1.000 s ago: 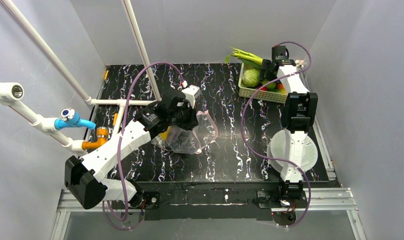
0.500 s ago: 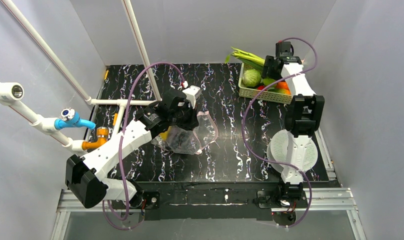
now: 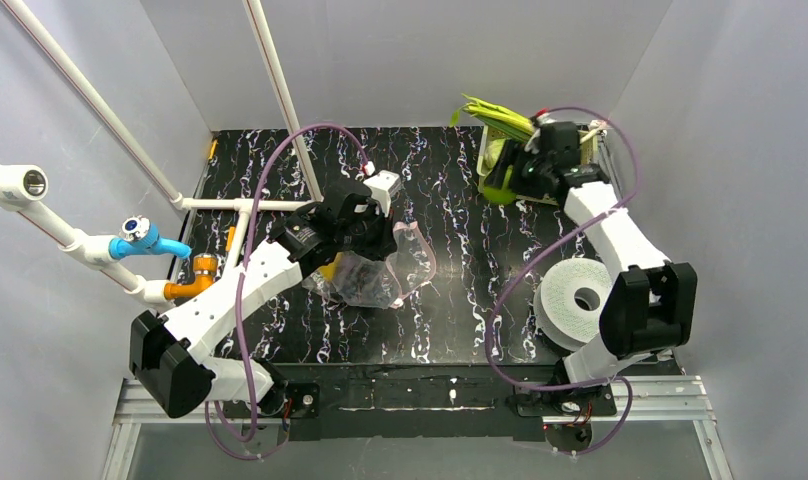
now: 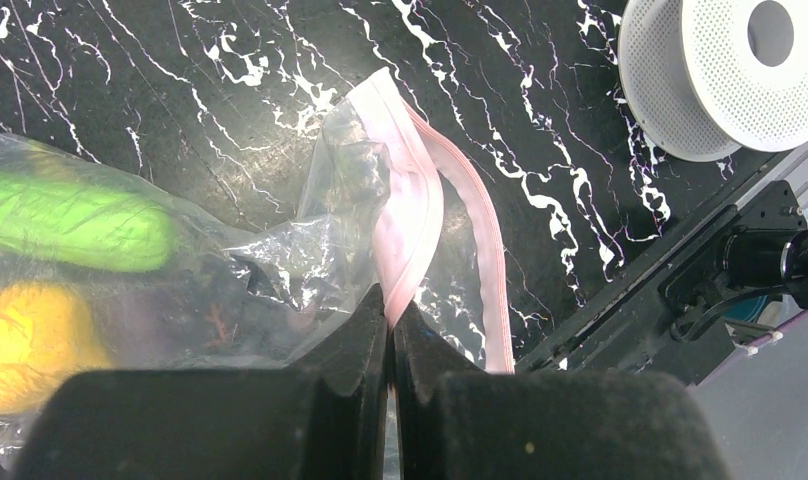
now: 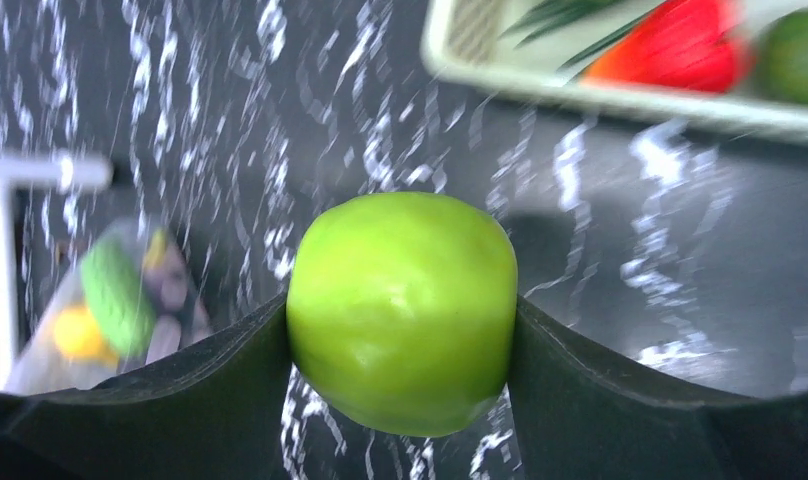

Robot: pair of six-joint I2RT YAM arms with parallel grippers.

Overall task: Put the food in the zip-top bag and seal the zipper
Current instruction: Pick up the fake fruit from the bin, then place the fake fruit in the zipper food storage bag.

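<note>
Black marbled desk (image 3: pixel 450 310) fills the floor of a grey-walled enclosure.

The left fingers (image 4: pixel 372 345) are pressed flat together at the bottom centre of the left wrist frame. They pinch the zipper (image 4: pixel 412 225), the pink strip along the edge of the zip-top bag (image 4: pixel 300 250). From the tips the strip loops up toward the middle of the frame and runs back down on the right. The crinkled clear bag spreads to the left of the tips. A long green piece (image 4: pixel 75 220) and a yellow piece (image 4: pixel 25 340) show through it at the left edge. In the top view the bag lies on the desk left of centre.

The right fingers (image 5: pixel 565 375) stand wide apart, clamped on a round green fruit (image 5: pixel 400 310) that touches both inner faces. It hangs above the desk. A pale basket (image 5: pixel 580 95) crosses the upper right of the right wrist frame, with a blurred red piece (image 5: pixel 680 50) inside. In the top view these fingers sit at the upper right, beside a leek (image 3: pixel 495 112). A white spool (image 3: pixel 578 300) lies at lower right.
</note>
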